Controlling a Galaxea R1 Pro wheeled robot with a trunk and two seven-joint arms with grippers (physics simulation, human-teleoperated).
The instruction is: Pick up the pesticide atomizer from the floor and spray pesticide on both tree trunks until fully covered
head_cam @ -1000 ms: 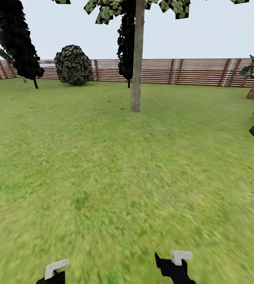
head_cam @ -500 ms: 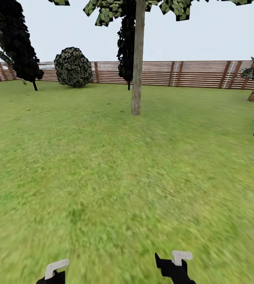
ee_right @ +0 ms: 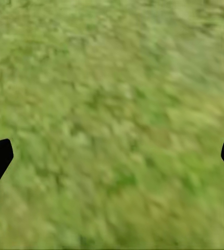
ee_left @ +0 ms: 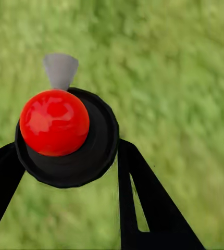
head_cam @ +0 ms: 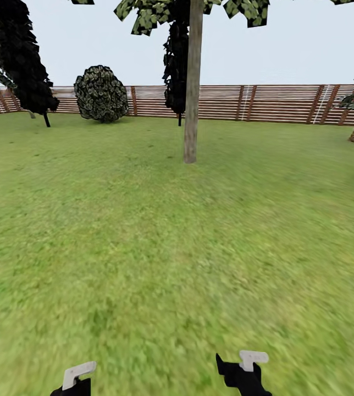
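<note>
My left gripper [head_cam: 73,378] is clamped on the pesticide atomizer [ee_left: 86,156] (red knob, grey nozzle). My right gripper [ee_right: 112,153] is spread wide over the lawn [head_cam: 144,247]. A slim trunk [head_cam: 191,110] stands at twelve o'clock, with the fence [head_cam: 276,102] behind.

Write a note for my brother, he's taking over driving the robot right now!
Left end effector: a dark round thing with a red ball top and a grey tip sits between its fingers. I cannot tell if it is gripped, or if it is the atomizer.
Right end effector: open, with only grass between its fingers.
Where: on the garden lawn, facing a slim straight trunk with the fence behind it.
Done: no spray specks show on any trunk.
Left: confirm the atomizer is in hand, go to the two tree trunks, then spray each until it is covered.
</note>
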